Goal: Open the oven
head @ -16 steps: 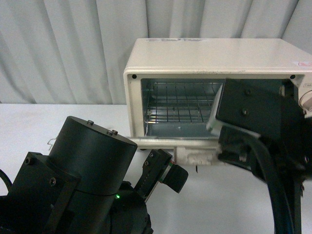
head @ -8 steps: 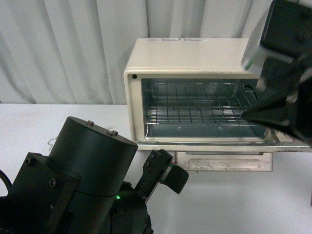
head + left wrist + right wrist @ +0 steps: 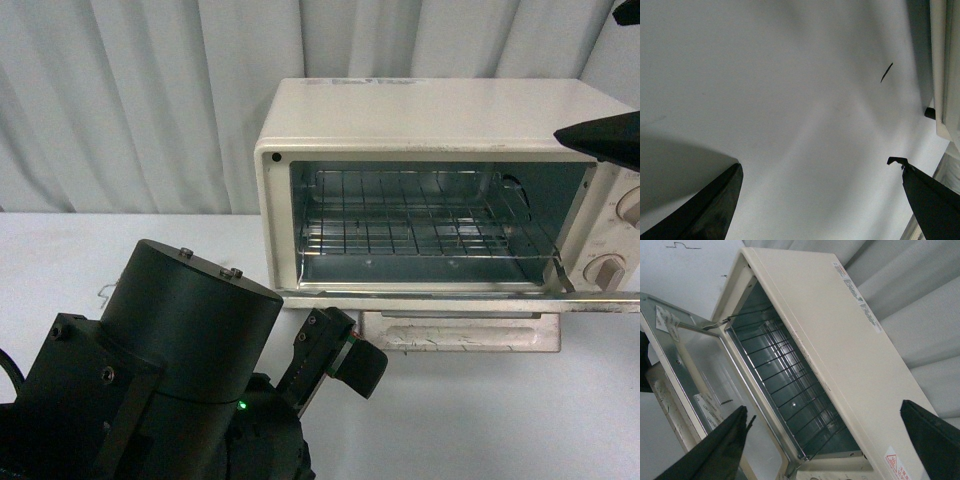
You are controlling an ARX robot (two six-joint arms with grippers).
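The oven [image 3: 420,110] is set on the table [image 3: 480,420], before a curtain [image 3: 130,100]. The wire rack [image 3: 400,225] is seen inside it.

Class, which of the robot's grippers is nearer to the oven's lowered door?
Left, probably. The left gripper sits low over the table by the door's left corner; the right gripper hangs high above the oven. Both are open.

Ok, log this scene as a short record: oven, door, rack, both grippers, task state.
oven: cream-white, on the white table
door: swung down, lying about flat in front
wire rack: inside, nothing on it
left gripper: open, over bare table, holding nothing
right gripper: open, holding nothing, facing the oven from above
task state: oven open
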